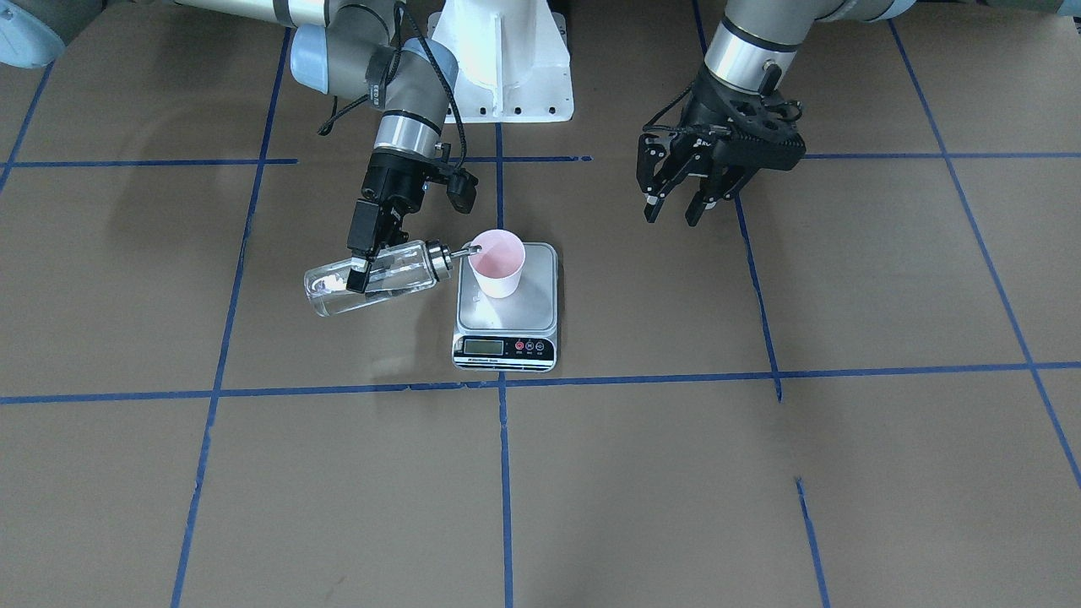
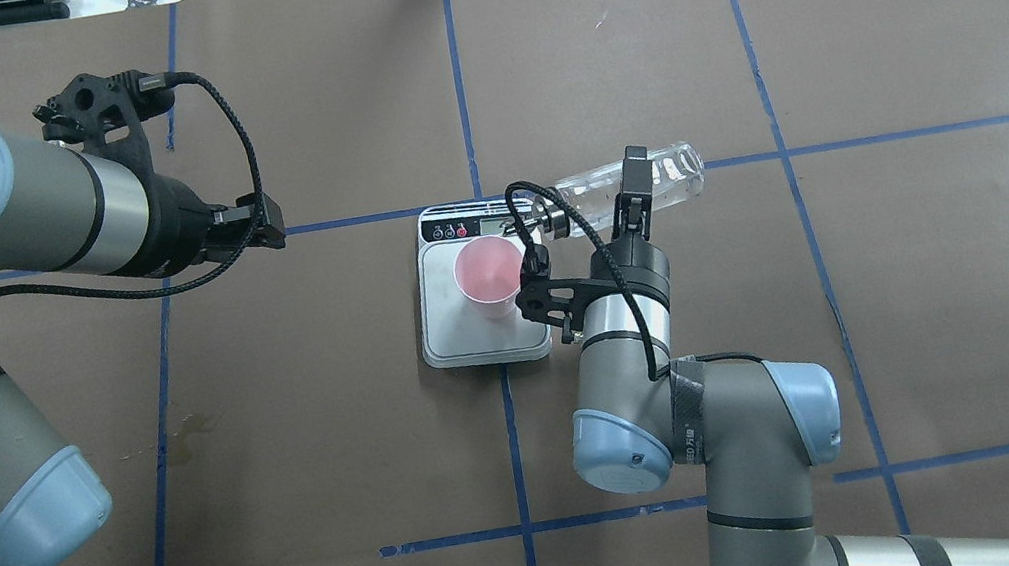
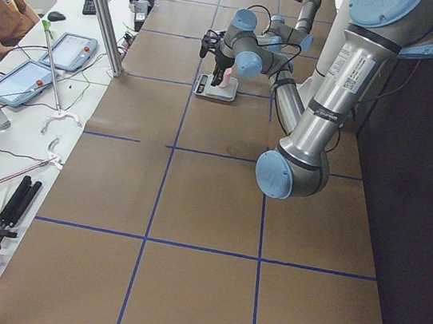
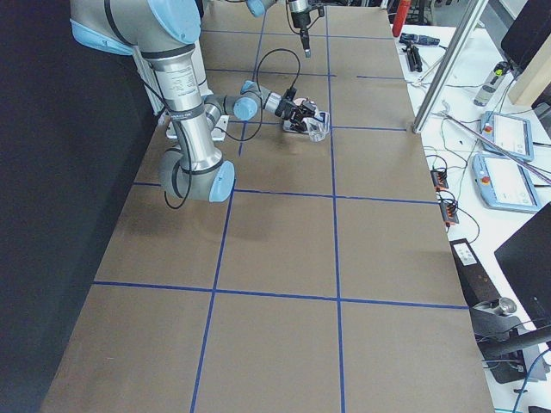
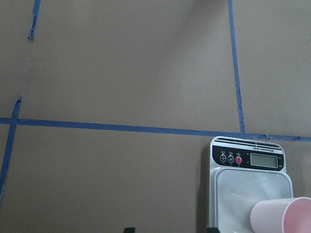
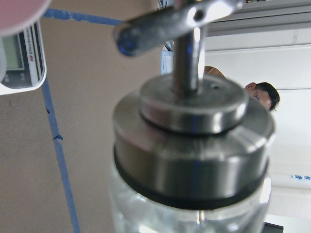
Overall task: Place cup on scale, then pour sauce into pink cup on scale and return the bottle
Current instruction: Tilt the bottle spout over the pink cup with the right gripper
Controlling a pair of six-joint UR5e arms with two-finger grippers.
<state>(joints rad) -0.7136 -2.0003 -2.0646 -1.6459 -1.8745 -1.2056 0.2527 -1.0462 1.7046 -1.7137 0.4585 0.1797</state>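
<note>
Right gripper: my right gripper (image 1: 362, 268) was clamped across the middle of a small clear glass cylindrical bottle with a shiny metal collar and pour spout (image 1: 407, 265), one finger on each side of the glass.
Bottle: I held it nearly level above the table. In the overhead view it lay at 2 o'clock from the cup, base pointing out towards 3 o'clock.
Spout: its metal tip was at the cup's rim, on the rim's 2 o'clock side in the overhead view. My wrist camera saw the collar and spout, close and blurred.
Sauce: a clear, colourless, water-like sauce (image 1: 328, 292) showed through the glass. I could not tell its level, or whether any was running from the spout.
Cup: the small pale pink tapered paper cup (image 1: 498, 262) stood upright on the scale's plate, a little towards 12 o'clock of the plate's middle in the overhead view.
Scale: the flat rectangular digital kitchen scale with a silver steel plate (image 1: 534, 306) lay on the table, its black display strip at the 12 o'clock edge in the overhead view.
Left gripper: my left gripper (image 1: 673, 216) hung above the table with its fingers apart and nothing between them, well away from the scale, at about 10 o'clock from it in the overhead view.
Table: brown paper-covered table with blue tape lines (image 1: 676, 473).
</note>
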